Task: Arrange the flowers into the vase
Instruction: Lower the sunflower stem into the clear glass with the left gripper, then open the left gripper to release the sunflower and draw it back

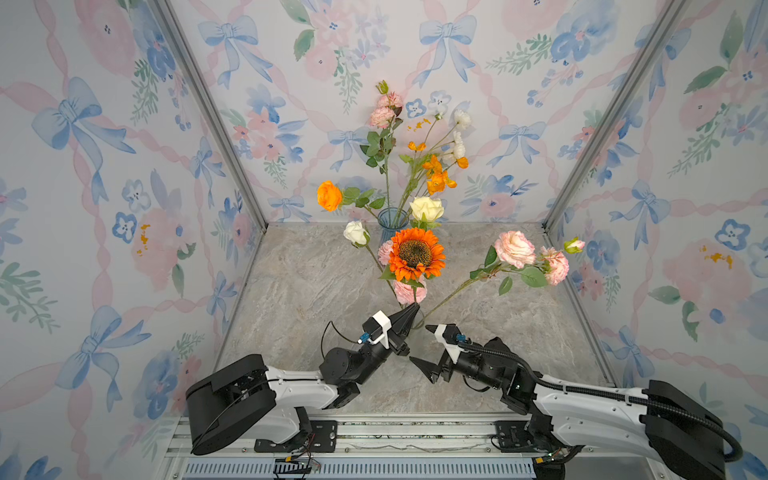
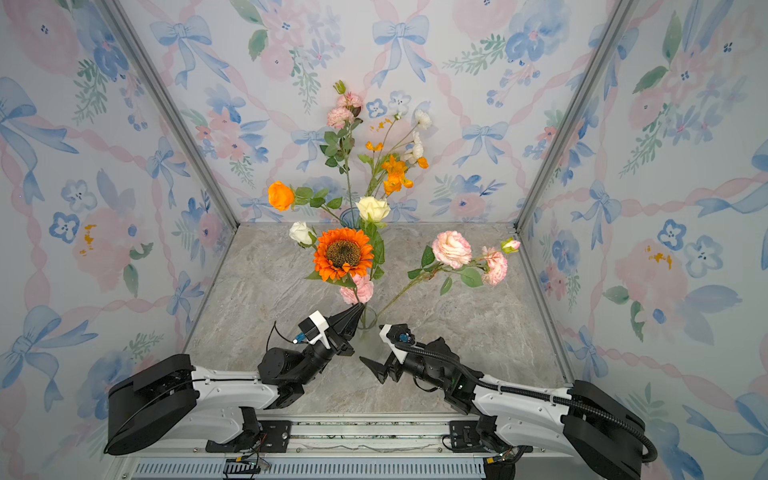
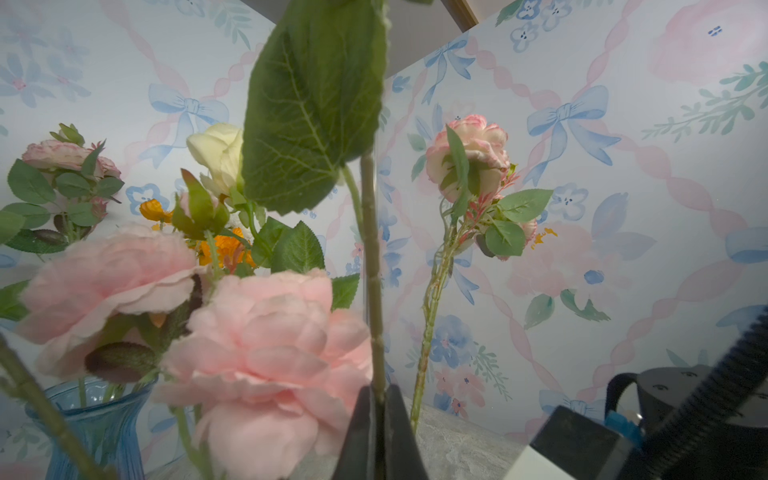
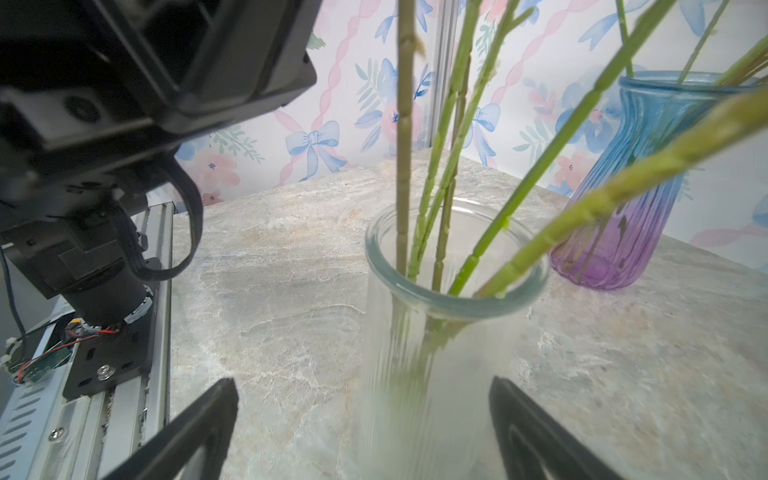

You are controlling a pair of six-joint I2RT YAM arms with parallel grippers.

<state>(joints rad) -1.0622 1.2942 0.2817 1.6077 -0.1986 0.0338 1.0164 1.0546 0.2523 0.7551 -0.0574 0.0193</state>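
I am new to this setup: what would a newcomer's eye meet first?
The big orange sunflower in the middle, rising over a clear vase at the front. The left pincer is shut on a thick stem just above that vase, while the right pincer is open beside it. Behind stands a blue vase with tall flowers.

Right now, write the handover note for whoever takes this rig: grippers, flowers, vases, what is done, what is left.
Left gripper: shut on a thick upright stem, apparently that of the sunflower, just above the clear vase.
Right gripper: open and empty, low, facing that vase.
Flowers: several stems stand in the clear vase, with a pink spray leaning out to the right. The rest are in the blue vase at the back.
Done: every flower in view has its stem in a vase.
Left: probably only to let go of the held stem and check that it stays put.
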